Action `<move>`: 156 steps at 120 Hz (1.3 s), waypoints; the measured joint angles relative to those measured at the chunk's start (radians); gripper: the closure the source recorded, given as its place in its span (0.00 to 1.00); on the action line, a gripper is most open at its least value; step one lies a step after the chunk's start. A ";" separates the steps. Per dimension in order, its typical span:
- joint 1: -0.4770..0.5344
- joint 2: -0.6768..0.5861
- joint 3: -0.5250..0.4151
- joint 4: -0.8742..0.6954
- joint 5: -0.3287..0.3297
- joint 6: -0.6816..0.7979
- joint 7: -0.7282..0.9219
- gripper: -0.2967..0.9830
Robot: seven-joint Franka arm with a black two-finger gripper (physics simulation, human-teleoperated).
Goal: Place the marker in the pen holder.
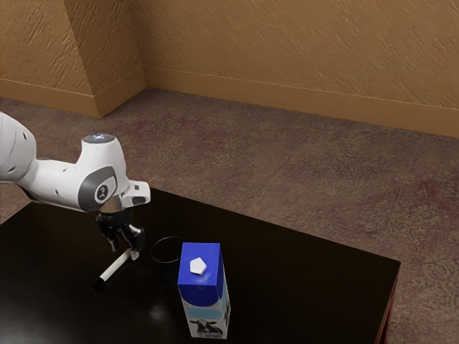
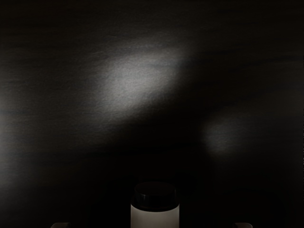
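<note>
My gripper (image 1: 124,251) is low over the table at the upper end of the white marker (image 1: 115,266), its fingers spread. The marker's black end points toward the exterior view's lower left. In the wrist view, the marker (image 2: 155,218) stands between the two fingertips of the gripper (image 2: 152,225), with a gap on each side. Just beyond the gripper, toward the exterior view's right, is the dark pen holder, its round rim (image 1: 168,238) visible; its body blends into the black table.
A milk carton with a blue top (image 1: 200,278) stands beside the pen holder, nearer the exterior camera. The glossy black table (image 1: 301,276) extends to an edge at the exterior view's right.
</note>
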 joint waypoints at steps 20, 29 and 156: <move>-0.003 0.001 0.000 0.000 0.000 0.005 -0.007 0.61; -0.006 0.001 0.000 0.000 0.000 0.006 -0.009 0.68; 0.005 -0.276 -0.032 0.070 0.047 -0.154 -0.083 0.84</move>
